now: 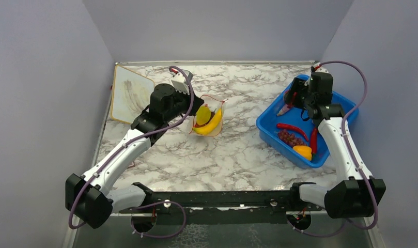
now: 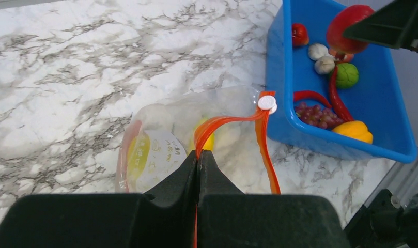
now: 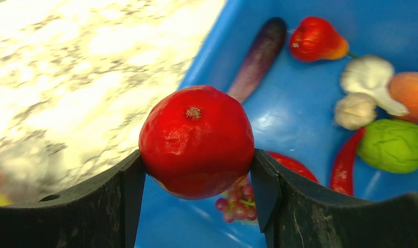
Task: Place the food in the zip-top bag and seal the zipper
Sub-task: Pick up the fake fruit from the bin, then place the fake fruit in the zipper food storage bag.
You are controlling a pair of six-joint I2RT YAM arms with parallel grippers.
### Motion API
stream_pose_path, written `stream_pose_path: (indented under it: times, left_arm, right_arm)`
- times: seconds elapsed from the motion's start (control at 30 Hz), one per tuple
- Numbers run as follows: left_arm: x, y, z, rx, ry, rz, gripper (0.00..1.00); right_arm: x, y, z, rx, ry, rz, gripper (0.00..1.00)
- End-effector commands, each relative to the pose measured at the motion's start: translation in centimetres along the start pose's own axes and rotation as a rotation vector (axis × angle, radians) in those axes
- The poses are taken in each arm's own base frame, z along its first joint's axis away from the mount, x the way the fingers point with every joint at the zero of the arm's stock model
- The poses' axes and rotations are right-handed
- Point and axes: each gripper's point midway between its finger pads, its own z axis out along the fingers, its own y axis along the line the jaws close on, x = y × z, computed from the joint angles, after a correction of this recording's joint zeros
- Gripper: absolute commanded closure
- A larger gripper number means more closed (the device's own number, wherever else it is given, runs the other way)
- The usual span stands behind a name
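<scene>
The clear zip-top bag (image 1: 209, 120) stands open mid-table with a yellow banana (image 1: 212, 125) and a yellow-green piece inside; it also shows in the left wrist view (image 2: 160, 139). My left gripper (image 2: 198, 155) is shut on its orange-red zipper strip (image 2: 227, 122), holding the mouth up; the white slider (image 2: 267, 102) sits at the far end. My right gripper (image 3: 196, 170) is shut on a red round fruit (image 3: 197, 140) and holds it above the blue bin (image 1: 271, 121). In the bin lie grapes (image 1: 289, 137), a red chili (image 1: 292, 128), a purple eggplant (image 3: 259, 58), an orange piece (image 1: 303, 151) and a green piece (image 3: 391, 144).
A white board (image 1: 129, 93) lies at the far left of the marble table (image 1: 237, 155). Garlic bulbs (image 3: 369, 77) and a small red fruit (image 3: 316, 38) are in the bin too. Grey walls close the table on three sides.
</scene>
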Motion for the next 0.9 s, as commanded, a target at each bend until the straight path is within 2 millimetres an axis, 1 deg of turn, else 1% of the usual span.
stream_pose_path:
  times: [0.0,0.1,0.17,0.23,0.37,0.53,0.63,0.73,0.87]
  left_arm:
    - [-3.0,1.2,0.3,-0.093,-0.075,0.026,1.00]
    - [-2.9,1.8,0.7,-0.120,-0.079,0.024,1.00]
    - [-2.2,2.1,1.2,-0.119,-0.061,0.021,1.00]
    - [-1.0,2.1,1.8,-0.105,-0.024,0.014,1.00]
    - [1.1,1.6,2.3,-0.047,0.035,0.000,1.00]
    - [2.3,1.3,2.2,-0.010,0.036,0.000,1.00]
    - [2.5,0.9,2.0,0.016,0.030,0.004,1.00]
    - [2.4,0.5,2.1,0.040,0.036,0.002,1.00]
    - [2.4,0.1,2.2,0.057,0.035,-0.005,1.00]
  right_arm:
    - [-1.0,4.5,-3.0,-0.179,-0.035,0.008,0.57]
    - [-1.3,7.2,-4.5,-0.272,-0.053,0.004,0.57]
    - [-1.4,8.8,-5.5,-0.335,-0.063,0.003,0.58]
    - [-1.2,10.4,-6.4,-0.392,-0.062,-0.009,0.58]
    - [0.3,13.8,-7.1,-0.473,-0.029,-0.037,0.58]
    - [2.3,18.5,-8.7,-0.555,-0.010,-0.084,0.58]
    - [3.3,21.0,-10.0,-0.624,0.007,-0.114,0.58]
    - [4.0,22.6,-11.4,-0.675,0.012,-0.115,0.58]
    - [4.5,23.8,-13.4,-0.765,0.008,-0.094,0.58]
